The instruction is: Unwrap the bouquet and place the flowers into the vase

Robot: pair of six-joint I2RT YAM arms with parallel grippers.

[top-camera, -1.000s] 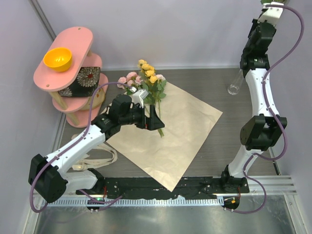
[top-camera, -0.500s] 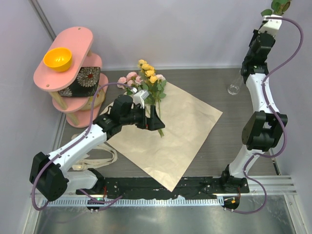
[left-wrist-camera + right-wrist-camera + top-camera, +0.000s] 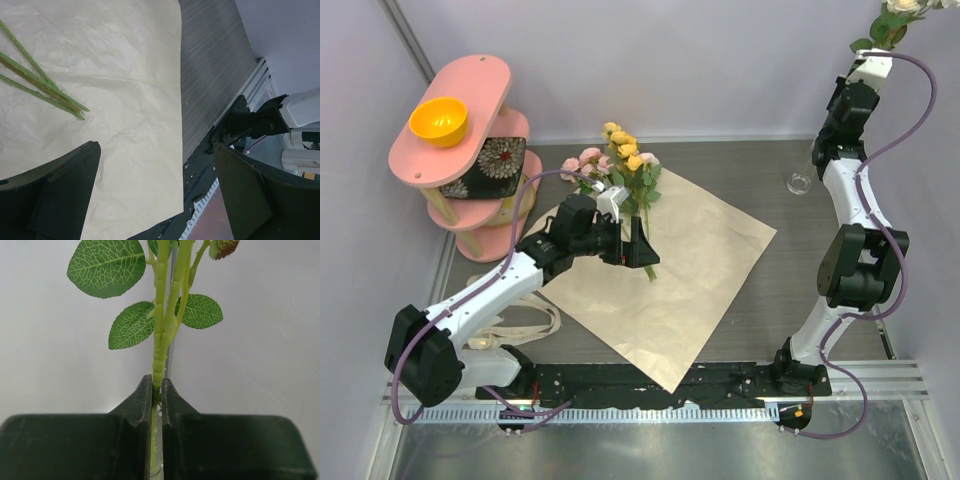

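The bouquet lies unwrapped: its tan kraft paper (image 3: 690,290) is spread flat, with pink and yellow flowers (image 3: 620,160) on its far corner. My left gripper (image 3: 638,243) hovers open over their stems (image 3: 45,90), nothing between its fingers (image 3: 60,190); in the left wrist view the left gripper (image 3: 157,150) has paper and stems below it. My right gripper (image 3: 876,52) is raised high at the back right, shut on the green stem (image 3: 160,340) of one leafy flower (image 3: 895,12). The right gripper (image 3: 156,385) pinches it upright. The clear vase (image 3: 801,175) stands just below the gripper.
A pink tiered shelf (image 3: 470,75) at the back left carries an orange bowl (image 3: 438,120) and a floral black box (image 3: 490,165). Cream ribbon (image 3: 515,325) lies left of the paper. A black rail (image 3: 670,385) runs along the near edge.
My right arm has brought the held flower lower, so more of its bloom and leaves now shows at the top edge. The left arm has barely shifted.
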